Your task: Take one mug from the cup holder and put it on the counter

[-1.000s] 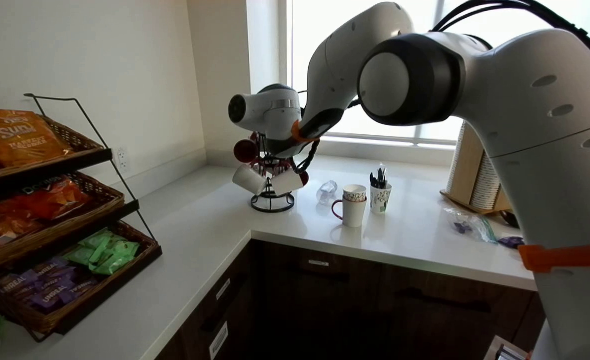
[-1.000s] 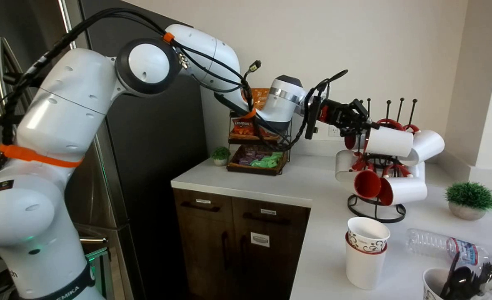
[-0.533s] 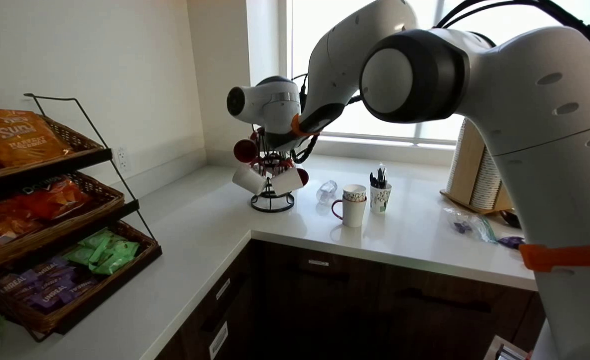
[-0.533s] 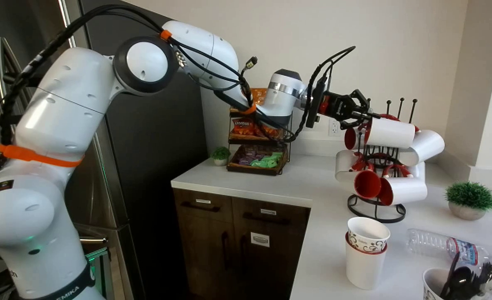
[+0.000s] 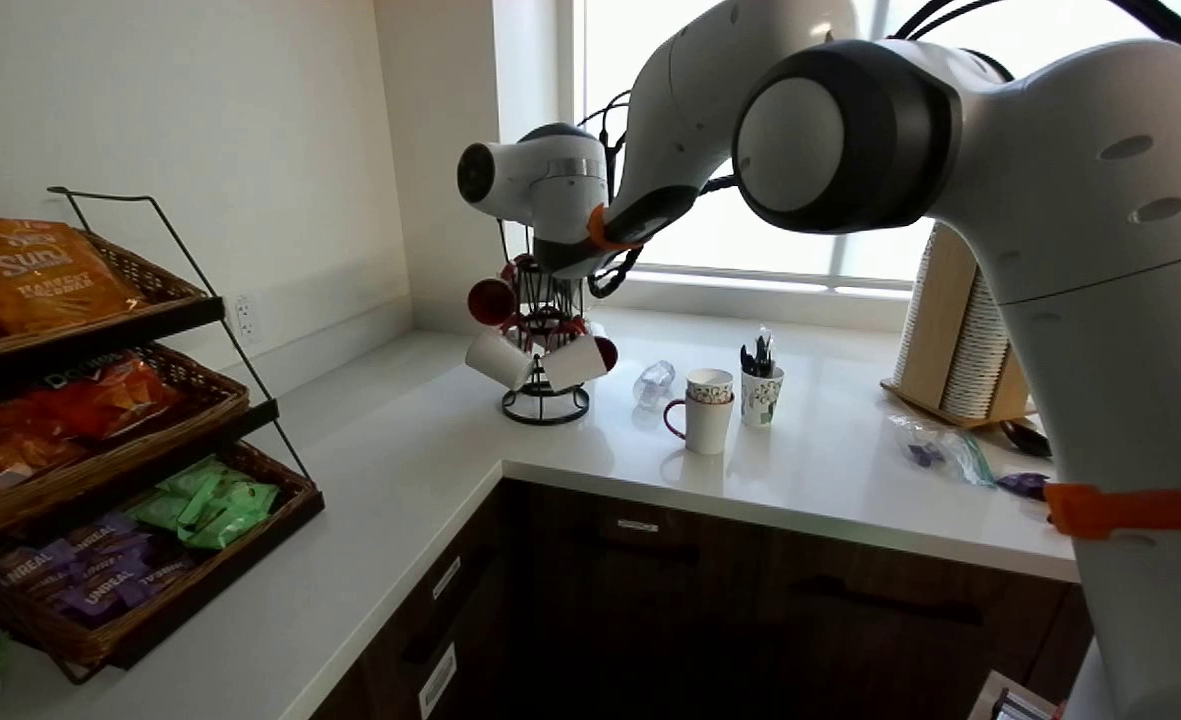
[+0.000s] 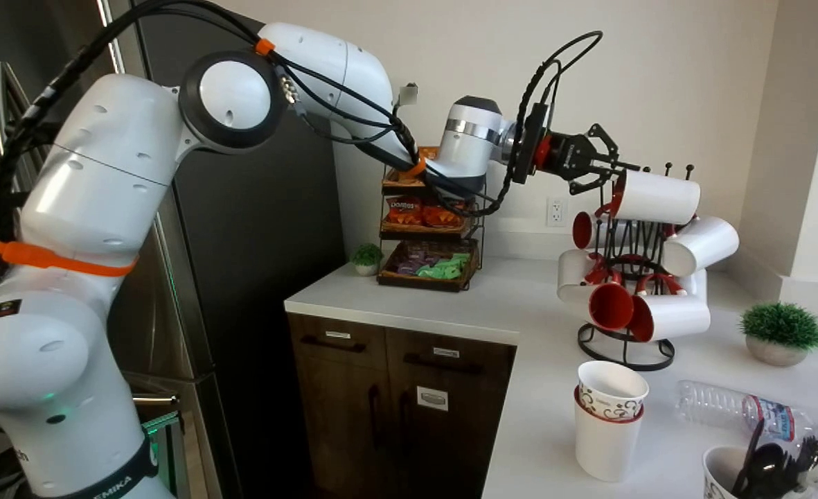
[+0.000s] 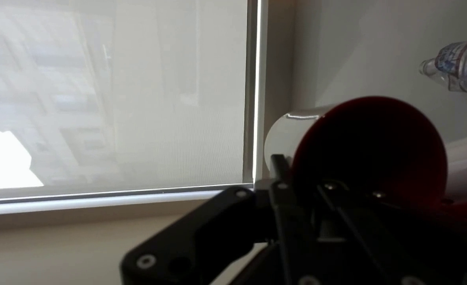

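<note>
Operated remotely, my gripper (image 6: 627, 168) holds a white mug (image 6: 661, 198) with a red interior at the top of the wire cup holder (image 6: 636, 366), above the pale counter (image 6: 547, 395). Its fingers (image 7: 285, 225) are clenched on the rim: in the wrist view I see one against the white outside, one within the dark mouth. The mug lies on its side, its opening toward the gripper; whether its handle is clear of the cup holder, I cannot tell. Below it, other mugs (image 6: 675, 317), white with red handles, hang tilted on the cup holder. Nearby on the counter, a paper cup (image 6: 609, 395) sits nested in an upright red-rimmed mug (image 6: 606, 447), a plastic bottle (image 6: 765, 416) lies on its side, and a potted plant (image 6: 783, 333) stands near the cup holder. In an exterior view, a tiered snack rack (image 5: 190, 316) stands well apart from them.
</note>
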Robot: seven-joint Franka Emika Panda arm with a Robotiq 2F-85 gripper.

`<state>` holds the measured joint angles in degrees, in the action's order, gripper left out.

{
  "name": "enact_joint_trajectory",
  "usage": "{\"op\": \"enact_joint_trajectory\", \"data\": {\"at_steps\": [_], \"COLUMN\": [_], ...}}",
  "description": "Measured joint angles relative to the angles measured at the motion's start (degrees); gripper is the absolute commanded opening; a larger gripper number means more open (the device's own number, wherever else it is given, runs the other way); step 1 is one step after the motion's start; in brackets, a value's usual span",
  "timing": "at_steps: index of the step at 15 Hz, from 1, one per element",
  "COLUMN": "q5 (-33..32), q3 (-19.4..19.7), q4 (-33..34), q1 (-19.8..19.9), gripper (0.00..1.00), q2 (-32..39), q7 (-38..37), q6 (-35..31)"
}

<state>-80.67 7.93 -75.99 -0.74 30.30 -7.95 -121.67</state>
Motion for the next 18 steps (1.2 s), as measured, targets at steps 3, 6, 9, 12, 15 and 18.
{"op": "enact_joint_trajectory", "data": {"at_steps": [3,6,9,12,15,18], "q5": [-0.10,-0.31,-0.35,0.76,7.57,16.04], "q3": [-0.03,-0.03,-0.11,-0.72,-2.15,-2.84], "q4": [0.57,1.24,2.46,2.99,2.90,1.11], "q1": [0.21,0.32,0.45,0.89,2.10,3.40], "gripper": [0.02,0.02,0.02,0.02,0.02,0.02], "q2": [-0.52,-0.86,-1.16,-2.93,-6.23,-10.79], "q7": [2.17,3.38,3.85,3.45,2.92,2.65], "q6": [0.00,-0.01,-0.01,-0.06,-0.05,-0.05]}}
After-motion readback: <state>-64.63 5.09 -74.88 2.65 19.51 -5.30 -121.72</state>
